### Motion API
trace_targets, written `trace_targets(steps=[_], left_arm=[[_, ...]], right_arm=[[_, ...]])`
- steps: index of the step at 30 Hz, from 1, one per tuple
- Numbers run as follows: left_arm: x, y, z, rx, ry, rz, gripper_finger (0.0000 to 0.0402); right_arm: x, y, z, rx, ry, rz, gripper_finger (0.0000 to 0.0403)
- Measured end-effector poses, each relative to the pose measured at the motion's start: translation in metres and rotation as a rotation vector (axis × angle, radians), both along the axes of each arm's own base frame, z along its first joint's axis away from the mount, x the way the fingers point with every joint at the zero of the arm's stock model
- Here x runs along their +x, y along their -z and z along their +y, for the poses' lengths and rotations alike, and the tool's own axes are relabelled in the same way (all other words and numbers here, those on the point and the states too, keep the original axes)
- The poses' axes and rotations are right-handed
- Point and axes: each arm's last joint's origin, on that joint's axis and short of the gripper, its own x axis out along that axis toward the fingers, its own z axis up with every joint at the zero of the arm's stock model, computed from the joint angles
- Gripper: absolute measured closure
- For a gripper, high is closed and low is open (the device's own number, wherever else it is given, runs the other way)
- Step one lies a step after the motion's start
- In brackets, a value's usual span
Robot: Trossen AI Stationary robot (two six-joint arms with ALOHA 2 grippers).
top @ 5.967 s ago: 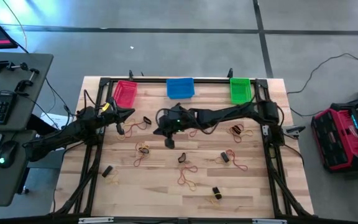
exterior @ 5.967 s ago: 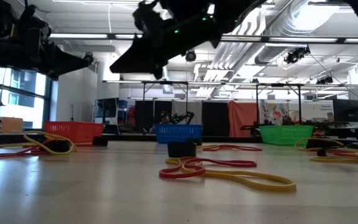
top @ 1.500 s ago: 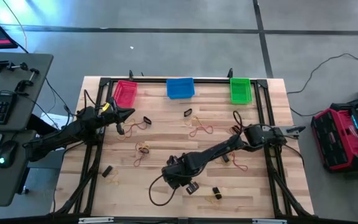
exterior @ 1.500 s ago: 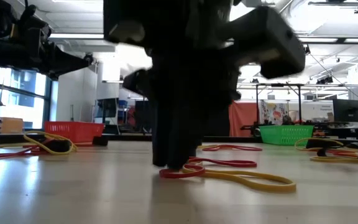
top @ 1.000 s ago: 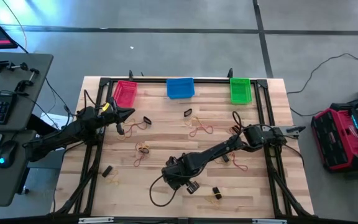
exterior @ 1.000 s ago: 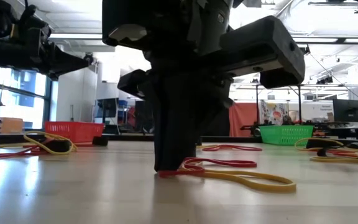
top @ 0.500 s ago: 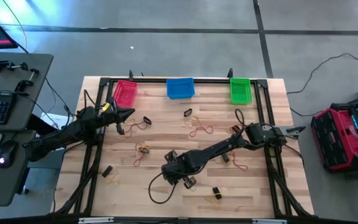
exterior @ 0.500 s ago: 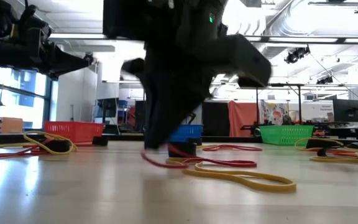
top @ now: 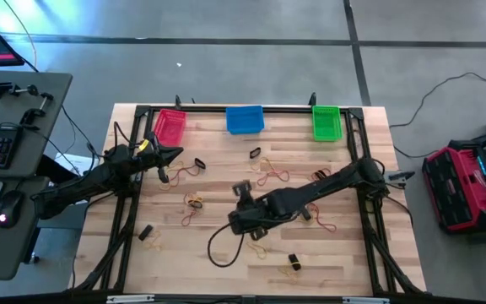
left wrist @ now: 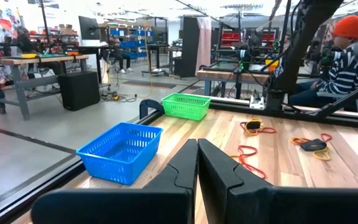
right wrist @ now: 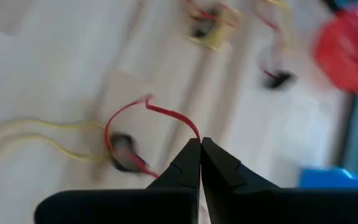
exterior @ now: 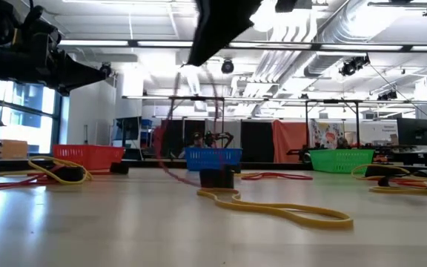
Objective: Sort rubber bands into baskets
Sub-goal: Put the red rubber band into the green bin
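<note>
My right gripper (top: 233, 221) is above the middle of the table, shut on a thin red-orange rubber band (right wrist: 143, 112), which shows blurred in the low view (exterior: 175, 144). A yellow-tan band (exterior: 276, 208) lies flat on the table below. The red-pink basket (top: 169, 127), the blue basket (top: 245, 119) and the green basket (top: 326, 122) stand in a row along the far edge. My left gripper (left wrist: 197, 155) is shut and empty, above the table near the red-pink basket (top: 164, 171). My right gripper pinches one strand of the red-orange band (right wrist: 195, 133) between its two shut fingertips. The fingers slant down toward the table's left. The band hangs below them as a slack loop, lifted clear of the table (exterior: 170, 159).
Other bands lie scattered: a black one (top: 255, 154), a yellow and black bunch (top: 195, 201), red ones at the right (top: 322, 221), a black one near the front (top: 294, 260). Black frame rails (top: 365, 203) run along the table's sides. A person in an orange cap (left wrist: 348, 46) sits beyond the table.
My right gripper has risen from the table near its front middle and gone toward the far edge, turning as it went. The red-orange band has come up with it, lifted clear, while the yellow-tan band has stayed on the table.
</note>
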Motion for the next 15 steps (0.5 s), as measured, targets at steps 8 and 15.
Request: trace_targets(steps=[8, 15], left_arm=[[0.0, 0.0, 0.0, 0.0, 0.0, 0.0, 0.0399], [0.0, 0.0, 0.0, 0.0, 0.0, 0.0, 0.0399]], right_arm=[[-0.027, -0.048, -0.025, -0.127, 0.189, -0.119, 0.0403], [-0.052, -0.086, -0.06, -0.205, 0.358, -0.202, 0.0403]])
